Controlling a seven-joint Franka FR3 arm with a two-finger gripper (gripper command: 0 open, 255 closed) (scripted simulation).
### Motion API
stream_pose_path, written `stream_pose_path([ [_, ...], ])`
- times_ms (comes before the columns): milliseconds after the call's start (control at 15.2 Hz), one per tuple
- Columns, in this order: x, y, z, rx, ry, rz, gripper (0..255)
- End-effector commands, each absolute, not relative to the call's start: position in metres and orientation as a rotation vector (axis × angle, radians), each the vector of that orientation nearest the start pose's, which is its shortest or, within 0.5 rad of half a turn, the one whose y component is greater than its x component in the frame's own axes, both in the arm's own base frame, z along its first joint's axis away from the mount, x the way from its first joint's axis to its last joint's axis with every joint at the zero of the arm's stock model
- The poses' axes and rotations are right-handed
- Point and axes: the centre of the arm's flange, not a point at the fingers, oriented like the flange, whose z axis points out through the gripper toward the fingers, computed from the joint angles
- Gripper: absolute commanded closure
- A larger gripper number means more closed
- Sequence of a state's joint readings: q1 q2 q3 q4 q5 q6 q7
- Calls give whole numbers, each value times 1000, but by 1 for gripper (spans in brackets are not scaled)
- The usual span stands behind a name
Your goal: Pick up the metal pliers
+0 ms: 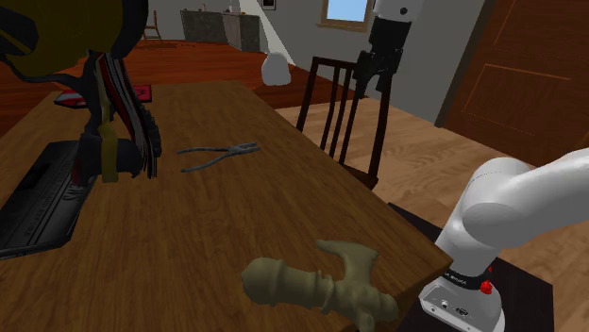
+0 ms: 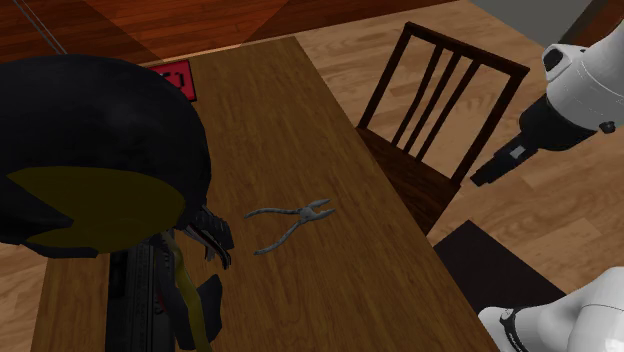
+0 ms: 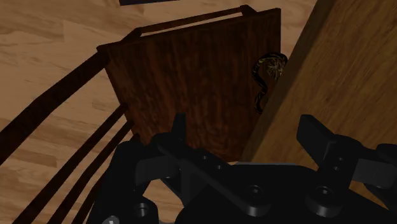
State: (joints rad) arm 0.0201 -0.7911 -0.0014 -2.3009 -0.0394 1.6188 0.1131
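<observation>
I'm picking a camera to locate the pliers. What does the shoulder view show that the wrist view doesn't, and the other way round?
Shoulder view adds the pliers lying on the table. Wrist view adds the seat of the chair from above, and the fingers standing apart. Shared: gripper, chair, table.

Place: a room in a home, apparently a dining area.
Furniture: a long wooden table [image 1: 236,207] with a dark wooden chair [image 2: 405,178] just beside it.
Floor [image 1: 425,160]: light wooden planks.
Walls: grey, with a window [image 1: 346,9] and a brown panelled door [image 1: 529,75].
Background: low grey cabinets [image 1: 222,28], like a kitchen counter.
</observation>
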Motion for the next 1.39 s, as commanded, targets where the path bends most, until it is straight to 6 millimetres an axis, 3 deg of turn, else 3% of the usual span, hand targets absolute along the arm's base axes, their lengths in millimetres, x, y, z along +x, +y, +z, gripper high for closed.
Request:
stream_pose_path([
  [0, 311, 2, 623, -3164, 149, -177, 0],
  [660, 421, 71, 594, -3145, -274, -125, 0],
  [1320, 507, 166, 561, -3068, -689, -72, 0],
])
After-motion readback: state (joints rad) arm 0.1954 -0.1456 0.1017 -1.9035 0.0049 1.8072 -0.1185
